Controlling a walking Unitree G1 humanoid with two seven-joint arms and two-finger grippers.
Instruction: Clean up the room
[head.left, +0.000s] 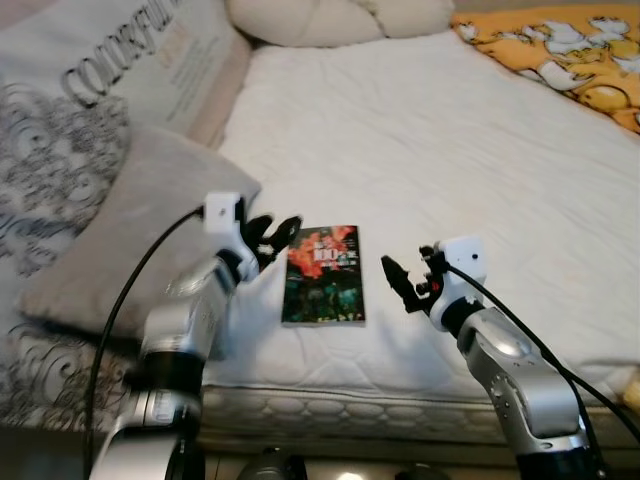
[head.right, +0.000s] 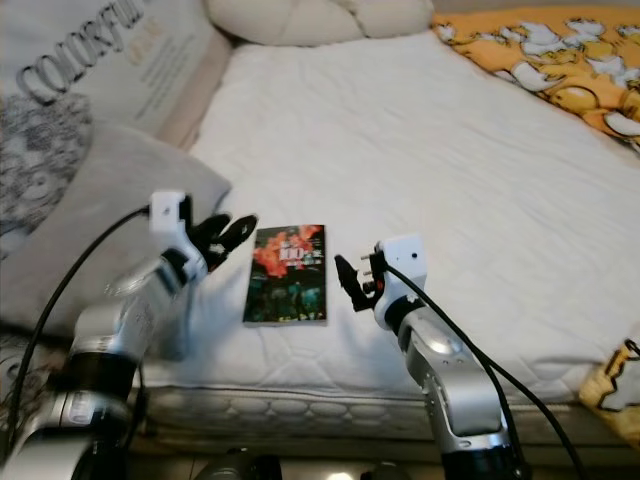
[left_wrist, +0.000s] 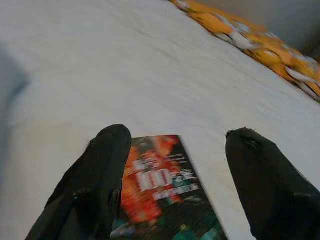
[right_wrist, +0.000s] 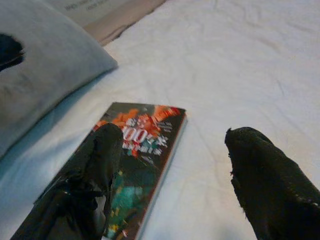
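A paperback book (head.left: 323, 273) with a dark cover and a red-orange picture lies flat on the white bed (head.left: 420, 150), near its front edge. My left gripper (head.left: 272, 236) hovers open just left of the book's top corner. On the book's right side, my right gripper (head.left: 397, 280) is open too, a short way from its edge. The left wrist view has the book (left_wrist: 160, 190) between and beyond the two black fingers (left_wrist: 95, 185). The book (right_wrist: 135, 165) lies partly behind one finger (right_wrist: 90, 180) in the right wrist view.
A grey pillow (head.left: 130, 220) lies left of the book, with a printed cushion (head.left: 90, 90) behind it. Cream pillows (head.left: 330, 18) sit at the head of the bed. An orange patterned blanket (head.left: 570, 50) covers the far right corner. The mattress edge (head.left: 350, 405) runs just below the book.
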